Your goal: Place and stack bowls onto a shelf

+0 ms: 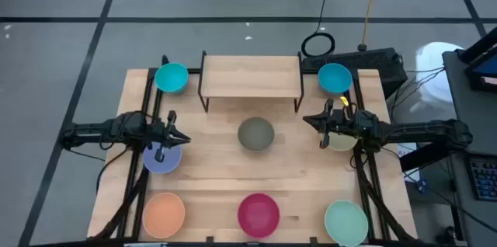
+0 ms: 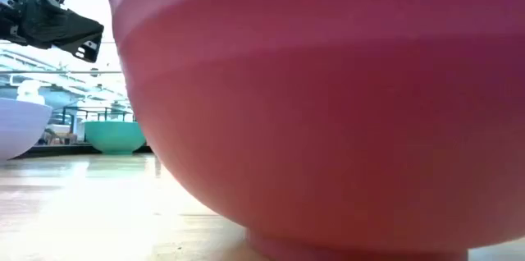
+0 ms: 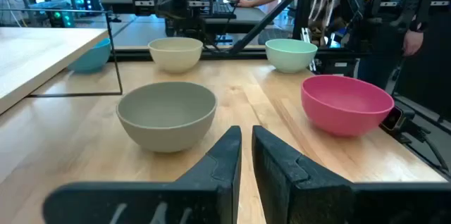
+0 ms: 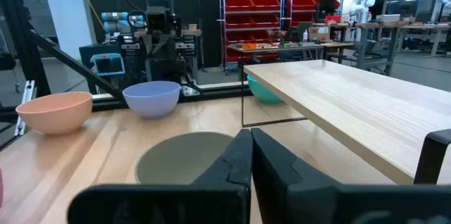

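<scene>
Wooden tabletop (image 1: 210, 169) carries the empty shelf (image 1: 250, 74) at its far edge; bowls ring it, the olive-grey bowl (image 1: 255, 134) just in front. My left gripper (image 1: 175, 135) hovers over the lavender bowl (image 1: 161, 157), fingers nearly together, empty; my right gripper (image 1: 312, 120) is closed, empty, above the cream bowl (image 1: 342, 140), presumably poised before any pick.

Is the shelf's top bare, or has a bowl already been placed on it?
Bare. In the high view the shelf shows only plain plank, and the right wrist view agrees; the olive-grey bowl sits on the table in front of it.
</scene>
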